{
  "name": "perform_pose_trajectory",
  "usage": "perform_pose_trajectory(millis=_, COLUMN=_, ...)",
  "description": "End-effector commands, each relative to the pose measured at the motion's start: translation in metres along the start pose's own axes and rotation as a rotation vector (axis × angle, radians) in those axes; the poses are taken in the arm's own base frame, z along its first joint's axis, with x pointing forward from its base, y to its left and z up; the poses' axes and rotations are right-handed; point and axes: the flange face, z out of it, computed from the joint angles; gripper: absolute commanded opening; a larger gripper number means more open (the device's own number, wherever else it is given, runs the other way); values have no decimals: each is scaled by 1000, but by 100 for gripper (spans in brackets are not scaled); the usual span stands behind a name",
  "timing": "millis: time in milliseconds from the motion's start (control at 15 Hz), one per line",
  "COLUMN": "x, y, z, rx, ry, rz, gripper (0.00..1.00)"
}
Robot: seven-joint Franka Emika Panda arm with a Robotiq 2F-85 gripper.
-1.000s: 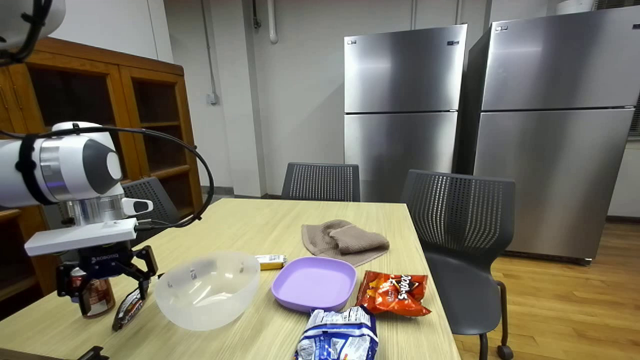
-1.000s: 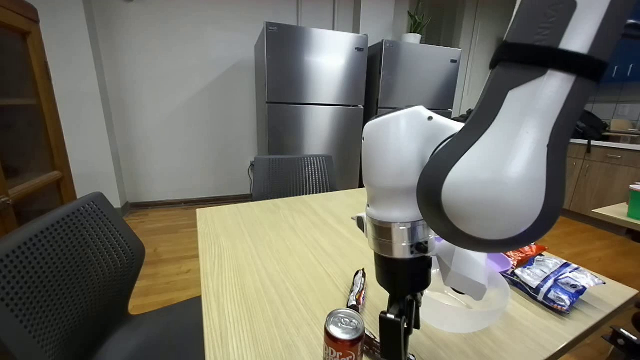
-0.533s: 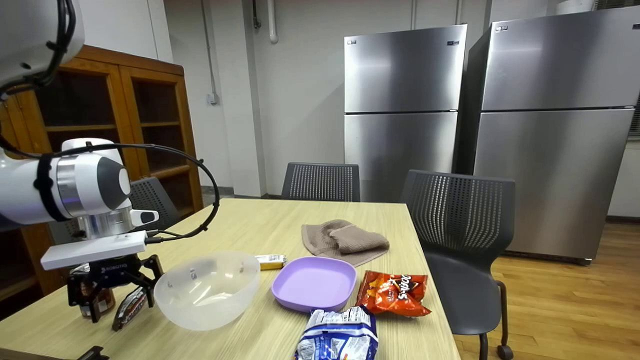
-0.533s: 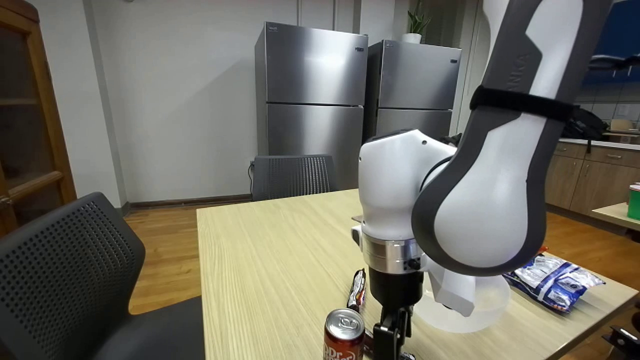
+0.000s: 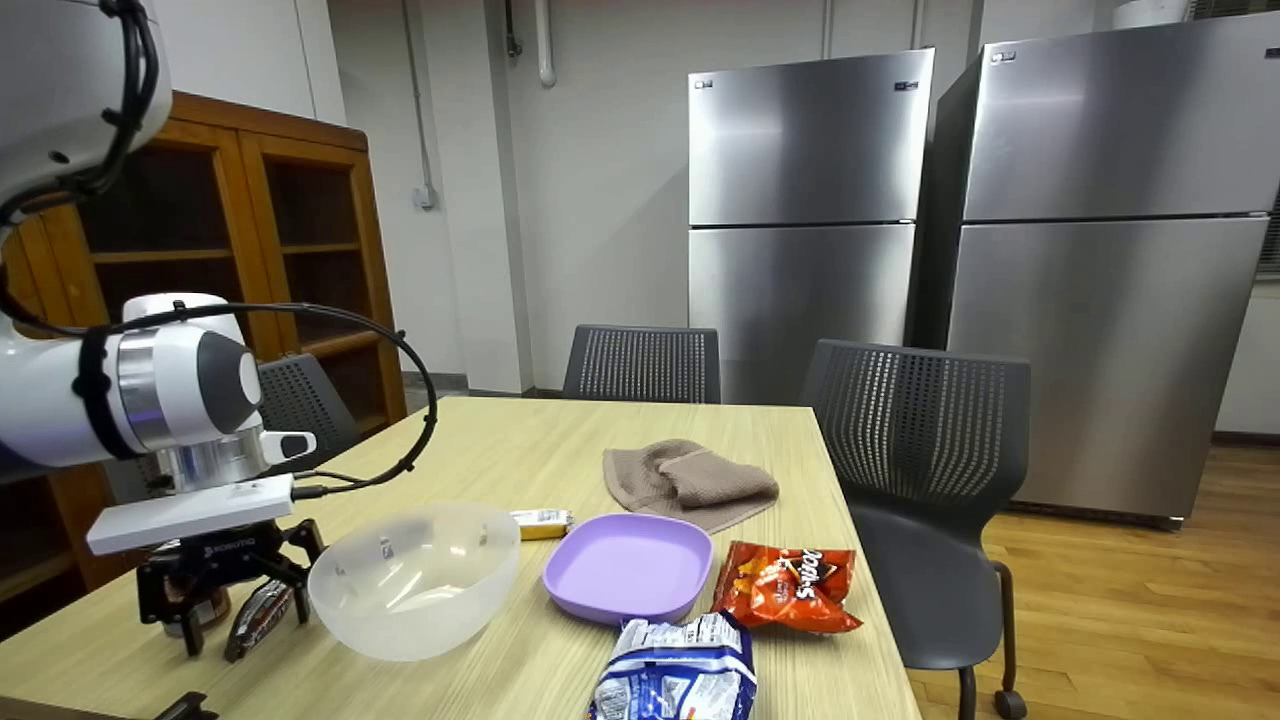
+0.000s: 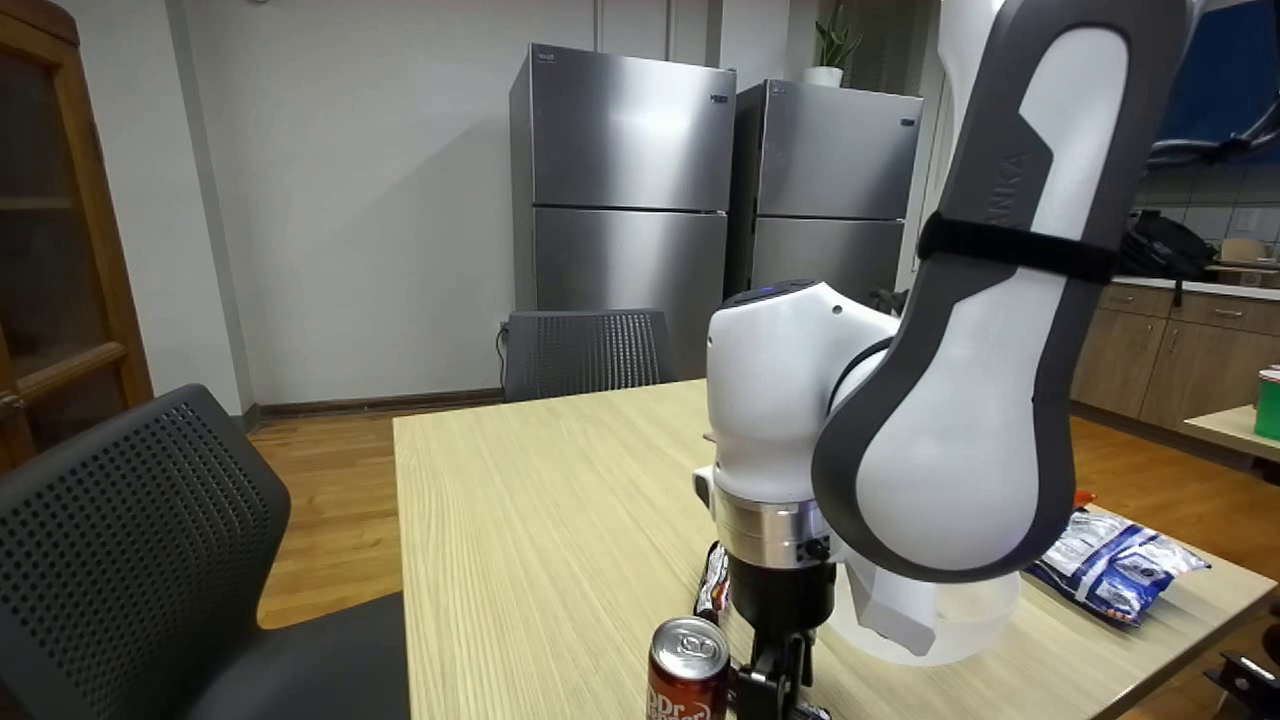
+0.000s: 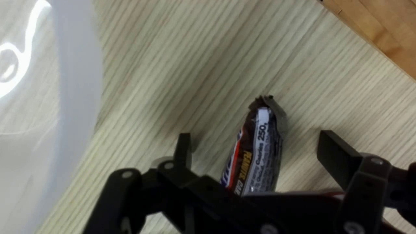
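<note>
The black end effector (image 7: 256, 148) stands released and spread wide, straddling a dark brown wrapped chocolate bar (image 7: 255, 162) that lies on the pale wood-grain tabletop (image 7: 195, 65), with a gap showing on each side of the wrapper. Near it are an upright dark red metal soda can (image 6: 688, 672) and a frosted translucent plastic bowl (image 5: 415, 630). Farther off lie a rounded purple plate (image 5: 630, 565) and, beyond that, a crumpled brown cloth (image 5: 700, 478).

A potted plant (image 6: 827, 72) stands on a refrigerator (image 6: 837, 150).
</note>
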Motion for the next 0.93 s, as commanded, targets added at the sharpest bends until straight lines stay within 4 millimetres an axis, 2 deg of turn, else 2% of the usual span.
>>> perform_pose_trajectory(millis=0, x=-2, y=-9, z=-9, rx=-27, ry=17, rz=-4, gripper=100)
perform_pose_trajectory(millis=267, x=-2, y=-10, z=-8, rx=-27, ry=14, rz=5, gripper=100)
perform_pose_trajectory(millis=867, x=-5, y=2, z=-10, rx=-26, ry=10, rz=33, gripper=100)
